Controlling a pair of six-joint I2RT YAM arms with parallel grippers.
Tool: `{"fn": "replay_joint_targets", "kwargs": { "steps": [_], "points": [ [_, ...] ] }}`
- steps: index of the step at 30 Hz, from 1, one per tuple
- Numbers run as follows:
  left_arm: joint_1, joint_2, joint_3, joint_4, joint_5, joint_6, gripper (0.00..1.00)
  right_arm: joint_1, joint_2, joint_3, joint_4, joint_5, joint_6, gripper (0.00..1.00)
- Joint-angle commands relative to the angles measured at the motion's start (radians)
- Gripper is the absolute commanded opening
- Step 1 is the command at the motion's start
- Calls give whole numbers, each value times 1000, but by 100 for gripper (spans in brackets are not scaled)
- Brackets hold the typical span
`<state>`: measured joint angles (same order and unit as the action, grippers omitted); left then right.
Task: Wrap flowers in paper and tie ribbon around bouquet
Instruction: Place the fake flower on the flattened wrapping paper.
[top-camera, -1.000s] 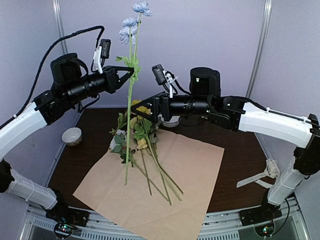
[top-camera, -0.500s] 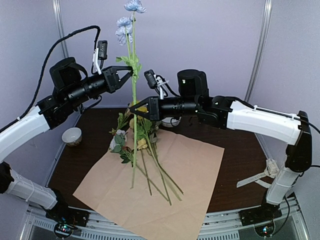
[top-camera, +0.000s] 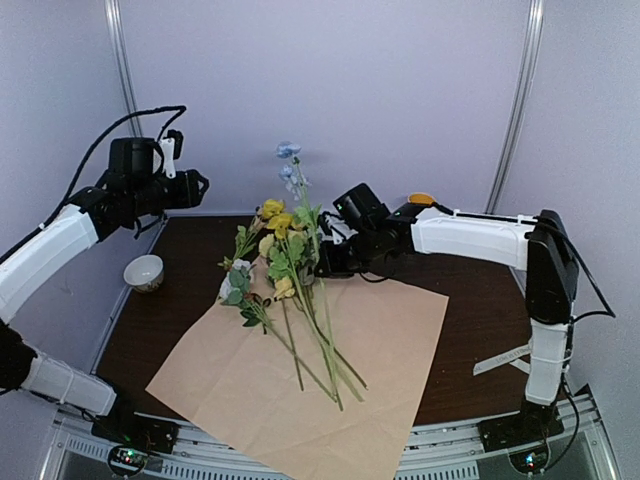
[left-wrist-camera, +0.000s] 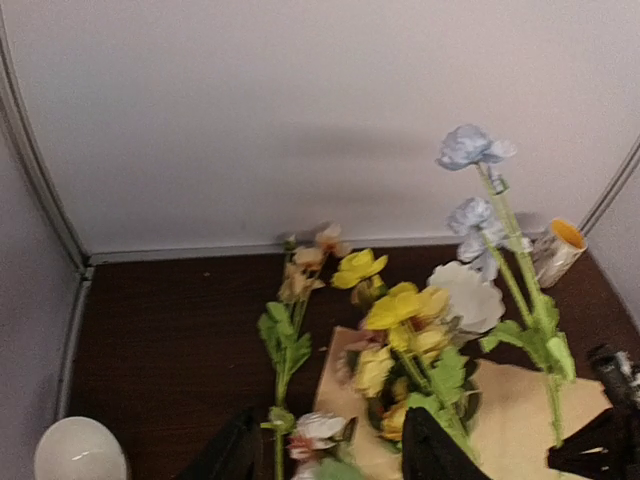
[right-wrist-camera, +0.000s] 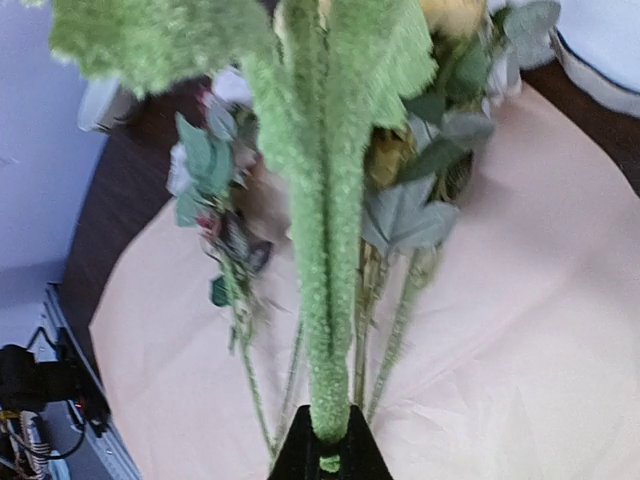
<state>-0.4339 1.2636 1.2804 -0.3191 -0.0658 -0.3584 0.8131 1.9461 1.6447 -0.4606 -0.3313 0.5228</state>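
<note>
While the right end effector (right-wrist-camera: 322, 445) clamps a flower stem (right-wrist-camera: 318, 280) over the paper (top-camera: 400, 335), the left end effector (left-wrist-camera: 330, 455) hangs open.

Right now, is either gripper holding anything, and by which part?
The right gripper pinches the blue flower by its stem, below the leaves; the left gripper holds nothing.

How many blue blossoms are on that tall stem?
3 blue blossoms, all on the stem held by the right gripper: one at the tip, one just below, one lower beside the cream bloom. Others may be hidden.
</note>
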Motion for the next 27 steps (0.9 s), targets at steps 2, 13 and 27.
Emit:
{"fn": "replay_joint_targets", "kwargs": {
  "steps": [2,13,27],
  "points": [
    [169,154,-71,-136,28,22,34,15,55,52,-153,143,-75,0],
    [187,411,-167,-153,145,87,20,27,150,128,-212,186,-141,10],
    [156,627,-124,-131,193,95,31,28,174,124,-202,126,-134,22]
  ]
}}
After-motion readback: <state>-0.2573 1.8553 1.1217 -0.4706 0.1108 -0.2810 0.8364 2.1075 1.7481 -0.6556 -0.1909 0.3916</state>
